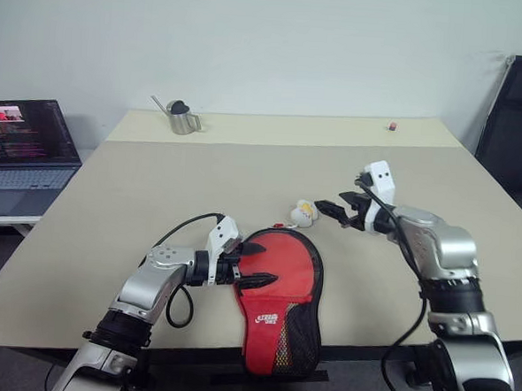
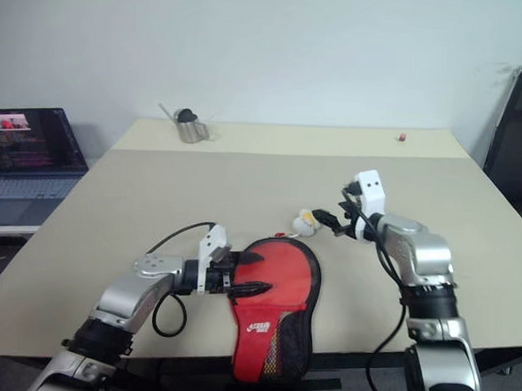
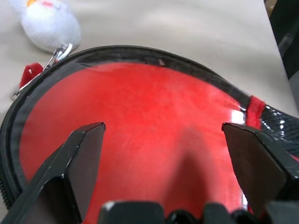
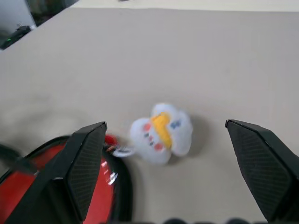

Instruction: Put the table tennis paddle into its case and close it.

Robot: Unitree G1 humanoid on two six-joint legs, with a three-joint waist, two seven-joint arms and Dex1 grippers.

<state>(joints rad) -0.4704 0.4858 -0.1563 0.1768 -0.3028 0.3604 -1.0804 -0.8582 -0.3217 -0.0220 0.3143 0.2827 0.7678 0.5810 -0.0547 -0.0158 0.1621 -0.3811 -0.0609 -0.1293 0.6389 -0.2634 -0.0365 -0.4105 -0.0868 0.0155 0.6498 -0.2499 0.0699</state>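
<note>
With the case [image 1: 279, 296] lying red side up at the lower centre of the table [image 1: 245, 172], the left gripper [image 1: 258, 268], fingers spread, should press its rim flat while the right gripper [image 1: 333, 209], also spread, checks the zip end beside the white charm [image 1: 304, 212].

An office: laptop [image 1: 24, 154], desk [image 1: 245, 159], black chair [image 1: 518, 123].
</note>
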